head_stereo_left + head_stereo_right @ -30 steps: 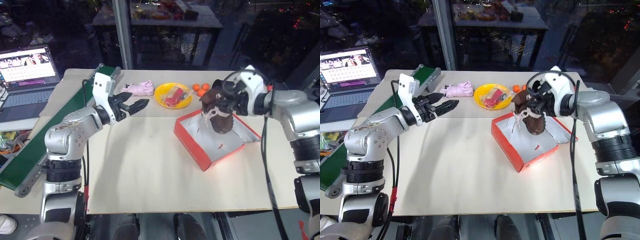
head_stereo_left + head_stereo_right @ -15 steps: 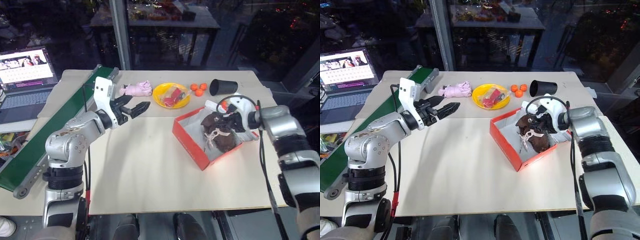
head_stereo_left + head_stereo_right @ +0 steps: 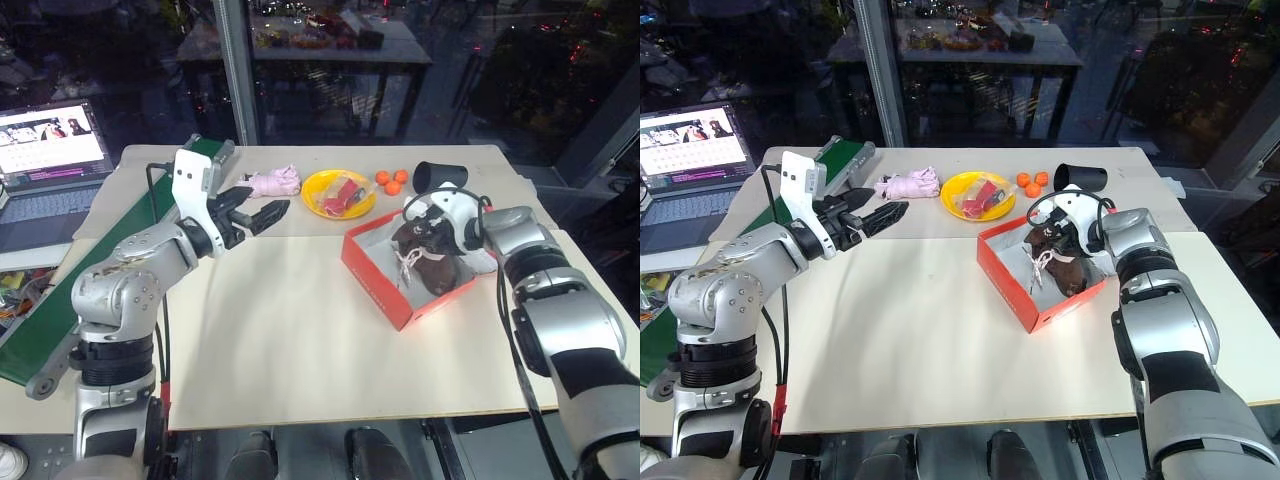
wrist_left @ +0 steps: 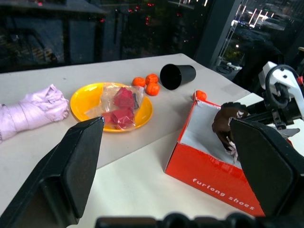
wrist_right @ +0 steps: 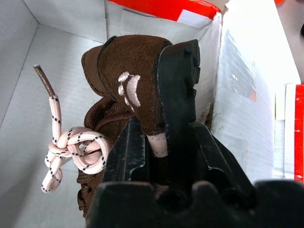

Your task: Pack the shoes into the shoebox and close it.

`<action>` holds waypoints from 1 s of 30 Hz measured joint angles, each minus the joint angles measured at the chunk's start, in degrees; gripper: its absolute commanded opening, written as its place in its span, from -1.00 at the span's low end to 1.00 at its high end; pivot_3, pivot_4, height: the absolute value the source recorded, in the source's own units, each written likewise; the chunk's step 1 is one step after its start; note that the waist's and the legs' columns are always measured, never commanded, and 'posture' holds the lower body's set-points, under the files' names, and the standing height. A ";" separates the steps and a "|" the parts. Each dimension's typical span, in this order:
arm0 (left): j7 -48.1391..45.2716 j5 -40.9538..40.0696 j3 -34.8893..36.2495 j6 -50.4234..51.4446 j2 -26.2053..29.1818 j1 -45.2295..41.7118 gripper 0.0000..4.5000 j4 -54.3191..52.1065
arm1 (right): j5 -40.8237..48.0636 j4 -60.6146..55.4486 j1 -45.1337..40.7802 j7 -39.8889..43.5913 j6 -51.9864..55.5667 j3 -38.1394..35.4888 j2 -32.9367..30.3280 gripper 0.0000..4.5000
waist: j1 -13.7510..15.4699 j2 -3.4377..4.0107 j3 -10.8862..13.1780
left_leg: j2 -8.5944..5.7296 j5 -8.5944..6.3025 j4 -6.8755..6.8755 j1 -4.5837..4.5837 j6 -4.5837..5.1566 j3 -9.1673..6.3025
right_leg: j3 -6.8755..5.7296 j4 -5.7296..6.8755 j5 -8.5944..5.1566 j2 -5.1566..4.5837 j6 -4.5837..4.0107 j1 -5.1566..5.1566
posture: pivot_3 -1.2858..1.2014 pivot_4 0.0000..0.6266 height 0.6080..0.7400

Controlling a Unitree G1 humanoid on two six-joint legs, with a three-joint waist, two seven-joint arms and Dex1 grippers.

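The red shoebox (image 3: 375,285) stands open on the right of the table, white inside. A dark brown shoe (image 3: 430,268) with pale laces lies inside it on the box floor. My right gripper (image 3: 424,234) reaches down into the box from the right. In the right wrist view its fingers (image 5: 183,85) sit either side of the heel of a shoe (image 5: 123,71), closed on the heel. My left gripper (image 3: 268,205) hovers over the table's left half, apart from the box, open and holding nothing. From the left wrist, the shoebox (image 4: 213,166) lies ahead to the right, partly behind the right finger.
At the back of the table are a pink bundle of cloth, a yellow bowl (image 3: 337,193) holding a red packet, small oranges (image 3: 390,182) and a black cup (image 3: 440,175) on its side. A green conveyor (image 3: 60,310) and a laptop (image 3: 50,150) are at the left.
My right gripper has come down and forward, lowering the shoe from above the shoebox onto its floor. The left gripper has stayed put and open. The camera view has shifted.
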 measured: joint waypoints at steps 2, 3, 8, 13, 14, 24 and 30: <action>0.09 -0.09 0.00 0.12 0.00 -0.01 1.00 0.00 | -0.59 0.57 0.03 -0.45 -0.65 -0.01 1.29 0.41 | -0.02 0.02 0.02 | 0.00 0.00 -0.07 -0.07 0.00 -0.02 | 0.00 -0.01 0.05 0.00 -0.10 -0.07 | 0.03 -0.52 1.00; 0.14 -0.11 0.00 0.18 0.06 -0.01 1.00 0.00 | -0.86 0.62 0.03 -0.59 -1.09 -0.03 1.57 0.58 | -0.02 0.04 0.04 | -0.01 0.00 -0.08 -0.12 0.00 -0.02 | 0.00 -0.02 0.12 0.00 -0.22 -0.11 | 0.03 -0.52 1.00; 0.29 -0.12 0.45 0.20 0.49 -0.01 1.00 0.01 | -2.45 0.45 0.00 -1.25 -3.59 -0.25 2.29 0.99 | 0.03 0.04 0.05 | -0.02 -0.01 -0.14 -0.19 0.00 -0.02 | -0.01 -0.13 0.11 -0.02 -0.20 -0.13 | 0.03 -0.52 1.00; 0.25 -0.44 0.50 0.20 0.61 -0.01 1.00 0.02 | -3.23 -2.93 -0.07 -0.05 -5.19 -0.25 3.86 0.99 | -0.14 0.07 0.07 | -0.01 0.00 -0.13 -0.17 0.00 -0.02 | -0.01 -0.04 0.12 0.00 -0.21 -0.16 | 0.03 -0.52 1.00; 0.25 -0.44 0.50 0.19 0.67 -0.02 1.00 0.03 | -3.18 -4.20 -0.11 0.88 -5.18 -0.26 3.90 0.99 | -0.13 0.08 0.07 | -0.01 0.00 -0.13 -0.17 0.00 -0.03 | -0.01 -0.03 0.12 0.00 -0.21 -0.16 | 0.03 -0.52 1.00; 0.41 3.15 3.62 -2.59 7.24 4.19 1.00 2.23 | 13.93 -46.68 7.92 16.97 15.86 -9.28 1.97 0.99 | 0.30 0.15 0.19 | 0.01 -0.01 -0.26 -0.19 0.00 -0.11 | -0.10 -0.03 0.09 0.01 -0.22 -0.20 | 0.03 -0.52 1.00; 0.41 5.44 9.09 -7.09 8.10 11.08 1.00 6.81 | 22.70 -68.75 20.85 15.41 29.76 -10.66 1.75 0.99 | 1.50 0.15 0.20 | 0.02 -0.01 -0.14 -0.24 -0.01 -0.04 | -0.10 -0.02 0.09 -0.01 -0.26 -0.25 | 0.03 -0.52 1.00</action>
